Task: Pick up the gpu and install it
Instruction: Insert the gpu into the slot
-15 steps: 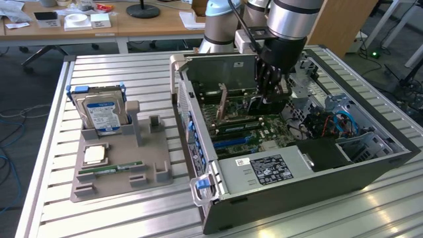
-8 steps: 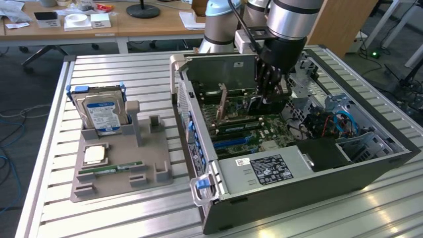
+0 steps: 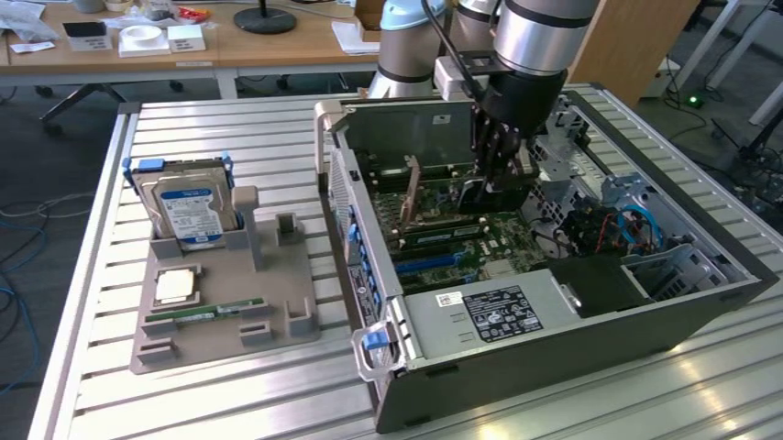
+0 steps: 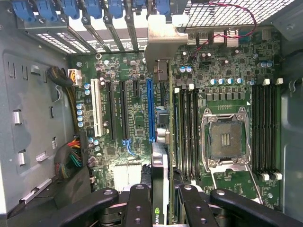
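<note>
The tool reaches down into the open computer case, which stands on the slatted metal worktop, towards the edge at the exterior view's right. Its black fingers are closed on the gpu, one pair on each face of the card.

The gpu is inside the case, held on its edge above the green motherboard. In the wrist view it runs just beside the long blue slot, between this slot and the row of memory slots. Its metal bracket points to the case wall that carries the blue clips. I cannot tell if the lower edge of the card already touches a slot or is a little above it.

Beyond the memory slots, the processor socket is open.

On the worktop near the edge at the exterior view's left lies a grey tray. A hard drive with a blue label stands upright in it, and a slim green memory stick stands on its long edge nearer to the front edge of the worktop.
</note>
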Action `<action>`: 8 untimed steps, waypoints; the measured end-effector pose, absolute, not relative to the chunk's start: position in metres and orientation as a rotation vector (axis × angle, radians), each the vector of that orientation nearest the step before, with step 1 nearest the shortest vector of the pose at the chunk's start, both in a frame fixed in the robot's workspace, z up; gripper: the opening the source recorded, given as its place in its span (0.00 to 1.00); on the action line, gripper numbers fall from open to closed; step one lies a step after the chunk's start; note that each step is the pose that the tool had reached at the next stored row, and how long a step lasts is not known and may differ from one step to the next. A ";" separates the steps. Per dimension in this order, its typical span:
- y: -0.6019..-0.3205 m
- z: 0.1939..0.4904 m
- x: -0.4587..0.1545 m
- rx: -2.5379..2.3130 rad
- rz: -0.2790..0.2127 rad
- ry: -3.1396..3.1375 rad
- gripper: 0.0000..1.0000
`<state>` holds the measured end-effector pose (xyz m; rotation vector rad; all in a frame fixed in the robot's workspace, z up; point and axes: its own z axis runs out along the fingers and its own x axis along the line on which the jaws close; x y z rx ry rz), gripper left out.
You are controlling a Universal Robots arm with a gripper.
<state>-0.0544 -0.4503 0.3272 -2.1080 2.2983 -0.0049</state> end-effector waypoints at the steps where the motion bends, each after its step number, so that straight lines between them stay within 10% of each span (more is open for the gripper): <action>1: -0.450 0.327 -0.054 -2.108 -0.005 2.298 0.27; 8: -0.450 0.324 -0.054 -2.108 -0.005 2.298 0.27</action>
